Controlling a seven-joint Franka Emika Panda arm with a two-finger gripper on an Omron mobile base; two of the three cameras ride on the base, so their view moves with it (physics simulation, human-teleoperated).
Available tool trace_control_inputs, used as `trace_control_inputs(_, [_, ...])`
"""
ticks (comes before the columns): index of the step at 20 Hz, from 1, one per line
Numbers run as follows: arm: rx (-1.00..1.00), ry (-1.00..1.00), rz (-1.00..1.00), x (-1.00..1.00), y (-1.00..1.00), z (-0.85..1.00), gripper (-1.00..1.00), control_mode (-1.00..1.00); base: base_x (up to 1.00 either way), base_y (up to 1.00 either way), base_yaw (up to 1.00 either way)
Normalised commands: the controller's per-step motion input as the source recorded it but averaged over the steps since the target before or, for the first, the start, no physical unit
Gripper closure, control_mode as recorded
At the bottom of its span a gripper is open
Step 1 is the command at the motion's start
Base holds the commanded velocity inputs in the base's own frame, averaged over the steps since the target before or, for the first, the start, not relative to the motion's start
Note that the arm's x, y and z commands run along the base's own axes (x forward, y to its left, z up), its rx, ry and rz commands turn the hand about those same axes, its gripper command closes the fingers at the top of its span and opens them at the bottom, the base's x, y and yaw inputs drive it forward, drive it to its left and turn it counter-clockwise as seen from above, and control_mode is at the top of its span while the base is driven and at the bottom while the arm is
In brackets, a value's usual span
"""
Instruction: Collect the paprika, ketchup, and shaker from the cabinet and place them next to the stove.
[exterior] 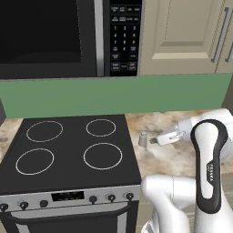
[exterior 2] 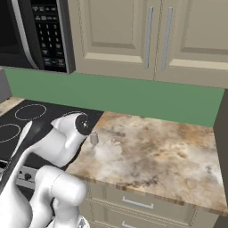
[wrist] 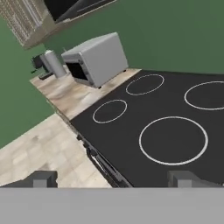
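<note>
Shaker (exterior: 143, 139) upright on counter (exterior 2: 156, 151) beside stove (exterior: 68, 150); end effector (wrist: 111, 178) open, tips cropped.

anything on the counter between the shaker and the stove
No. In the left base view the strip of counter between the shaker and the stove is bare; the right base view agrees.

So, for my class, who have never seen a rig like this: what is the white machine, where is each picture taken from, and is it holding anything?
It is a white robot arm in a computer-drawn kitchen. Two cameras sit behind it, left and right, looking over the stove and the marbled counter. The third rides on the hand, looking past its two dark fingers across the cooktop to a grey toaster oven. A small grey shaker stands on the counter beside the stove. The fingers are spread wide and hold nothing.
</note>
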Motion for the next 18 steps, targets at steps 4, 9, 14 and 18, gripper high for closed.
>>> trace_control_inputs(4, [-0.07, 0.12, -0.29, -0.48, 0.72, 0.26, -1.00, -1.00, 0.00, 0.00, 0.00])
trace_control_inputs(9, [-0.07, 0.13, -0.14, -0.36, 0.43, -0.07, -1.00, -1.00, 0.00, 0.00, 0.00])
trace_control_inputs(14, [0.00, 0.04, -0.02, -0.64, 0.08, -0.16, -1.00, -1.00, 0.00, 0.00, 0.00])
trace_control_inputs(18, [0.00, -0.01, 0.00, -0.49, 0.14, -0.07, -1.00, 1.00, -0.50, 0.27, 0.00])
